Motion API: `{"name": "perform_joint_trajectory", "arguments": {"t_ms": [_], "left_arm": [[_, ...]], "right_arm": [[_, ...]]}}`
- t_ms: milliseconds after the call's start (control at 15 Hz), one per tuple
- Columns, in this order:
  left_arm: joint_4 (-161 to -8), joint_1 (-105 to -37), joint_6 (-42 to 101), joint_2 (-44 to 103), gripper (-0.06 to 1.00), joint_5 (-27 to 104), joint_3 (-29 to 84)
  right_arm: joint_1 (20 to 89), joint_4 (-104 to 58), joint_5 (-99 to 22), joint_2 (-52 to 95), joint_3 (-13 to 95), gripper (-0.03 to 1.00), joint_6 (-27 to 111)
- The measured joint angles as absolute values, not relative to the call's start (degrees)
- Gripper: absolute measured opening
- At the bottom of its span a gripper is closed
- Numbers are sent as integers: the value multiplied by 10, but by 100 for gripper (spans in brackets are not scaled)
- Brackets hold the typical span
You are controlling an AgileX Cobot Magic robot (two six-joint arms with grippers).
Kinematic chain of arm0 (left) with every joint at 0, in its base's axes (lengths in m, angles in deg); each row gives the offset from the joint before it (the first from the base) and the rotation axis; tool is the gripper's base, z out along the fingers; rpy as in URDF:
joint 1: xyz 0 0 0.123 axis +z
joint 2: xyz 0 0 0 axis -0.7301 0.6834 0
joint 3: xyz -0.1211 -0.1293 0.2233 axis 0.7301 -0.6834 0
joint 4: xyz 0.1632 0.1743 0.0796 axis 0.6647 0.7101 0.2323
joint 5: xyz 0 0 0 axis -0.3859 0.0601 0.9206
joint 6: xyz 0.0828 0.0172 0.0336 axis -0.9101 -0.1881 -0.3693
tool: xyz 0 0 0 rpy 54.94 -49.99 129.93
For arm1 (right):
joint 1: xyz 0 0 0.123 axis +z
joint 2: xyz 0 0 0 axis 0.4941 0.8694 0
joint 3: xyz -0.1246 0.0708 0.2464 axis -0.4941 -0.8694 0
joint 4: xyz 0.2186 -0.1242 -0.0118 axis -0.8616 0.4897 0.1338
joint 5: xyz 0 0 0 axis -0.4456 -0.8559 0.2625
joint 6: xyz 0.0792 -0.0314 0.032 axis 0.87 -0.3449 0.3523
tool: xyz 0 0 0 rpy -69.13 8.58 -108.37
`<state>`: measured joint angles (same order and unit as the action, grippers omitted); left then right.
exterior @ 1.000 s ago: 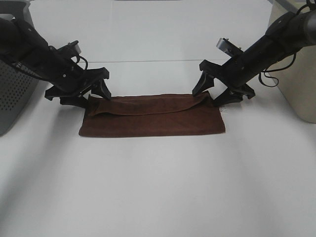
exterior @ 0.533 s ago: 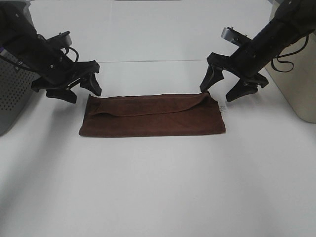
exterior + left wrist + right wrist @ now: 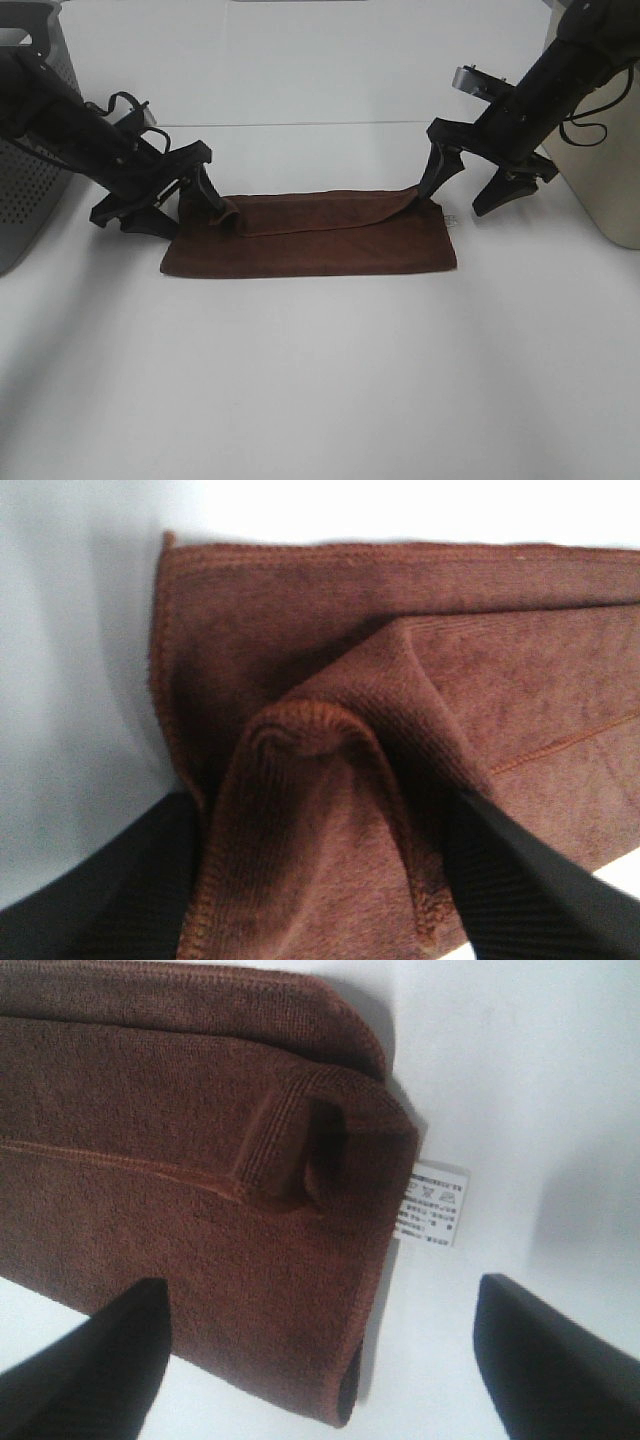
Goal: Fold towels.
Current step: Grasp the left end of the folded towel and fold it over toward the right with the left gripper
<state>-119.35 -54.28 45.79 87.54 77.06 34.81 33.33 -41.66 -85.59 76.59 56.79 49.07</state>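
The dark brown towel (image 3: 320, 250) lies folded in half on the white table (image 3: 320, 380), long side across. Its upper layer is rumpled along the far edge. My left gripper (image 3: 185, 215) is open and low over the towel's far left corner; in the left wrist view a raised hump of towel (image 3: 310, 740) stands between the spread fingers (image 3: 100, 890). My right gripper (image 3: 455, 202) is open at the far right corner, hovering above the towel. The right wrist view shows that towel corner (image 3: 180, 1160) and the white tag (image 3: 432, 1203) between the wide-apart fingers (image 3: 80, 1370).
A grey perforated basket (image 3: 25, 190) stands at the left edge behind my left arm. A beige bin (image 3: 600, 150) stands at the right edge behind my right arm. Bare white table lies in front of the towel.
Both grippers rose off the far corners, then only the left came back down. The left one now straddles the left corner and has bunched the upper layer rightward. The right one hovers at the right corner.
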Motion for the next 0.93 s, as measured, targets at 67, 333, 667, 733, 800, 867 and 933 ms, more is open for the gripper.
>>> {"name": "perform_joint_trajectory", "arguments": {"t_ms": [67, 333, 667, 733, 800, 867, 933], "left_arm": [[-1201, -546, 456, 878, 55, 770, 348], [-1181, -524, 466, 870, 2, 768, 353], [-1076, -504, 559, 835, 2, 836, 437], [-1072, -511, 568, 832, 2, 862, 468], [-1073, -521, 573, 832, 2, 883, 501], [-1078, -537, 578, 832, 2, 898, 525], [-1084, -558, 587, 832, 2, 903, 547]], "right_arm": [[333, -417, -854, 766, 568, 78, 491], [333, -413, -847, 766, 568, 78, 491], [333, -413, -847, 766, 568, 78, 491], [333, -413, -847, 766, 568, 78, 491], [333, -413, -847, 766, 568, 78, 491], [333, -413, -847, 766, 568, 78, 491], [333, -413, -847, 766, 568, 78, 491]]}}
